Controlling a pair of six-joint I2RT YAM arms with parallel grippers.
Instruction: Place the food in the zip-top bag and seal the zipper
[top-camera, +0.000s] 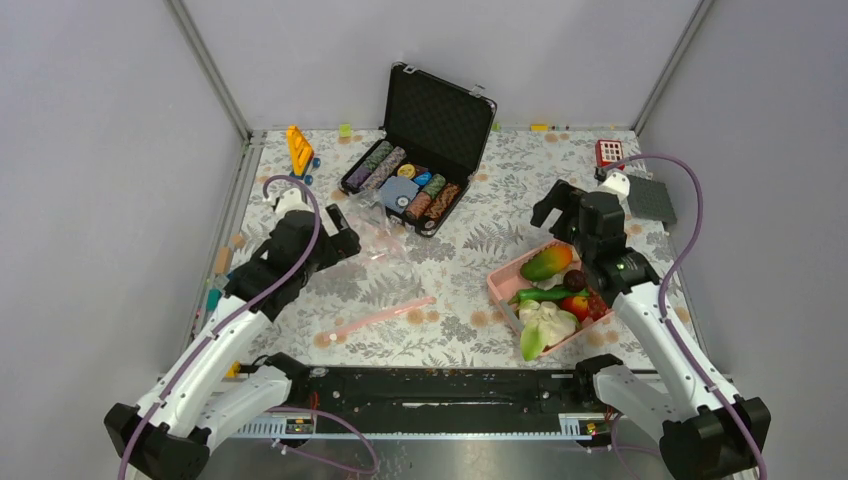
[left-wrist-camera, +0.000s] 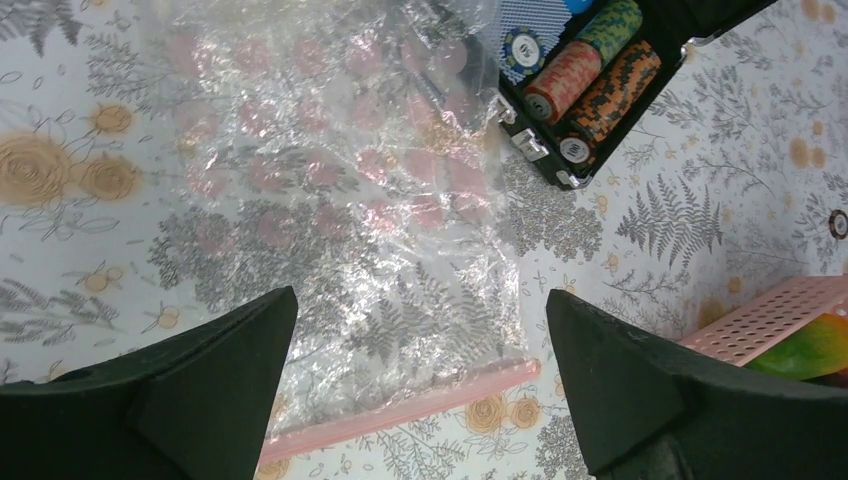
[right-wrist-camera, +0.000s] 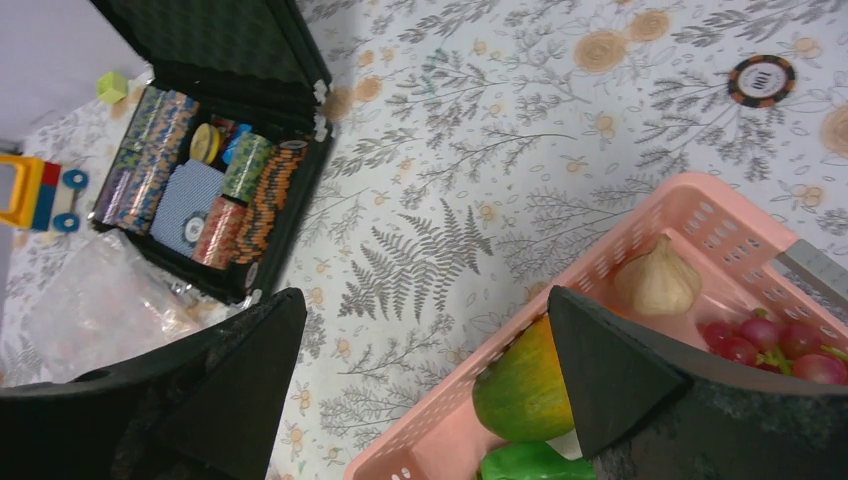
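1 zip-top bag, 1 basket w/ 1 mango, 1 garlic.

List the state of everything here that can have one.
zip-top bag, lying flat, empty.
zipper, cannot tell if sealed.
food, in the pink basket, not bagged.
chip case, open, lid upright.
left hand, open, above the bag.
right hand, open, above the basket.
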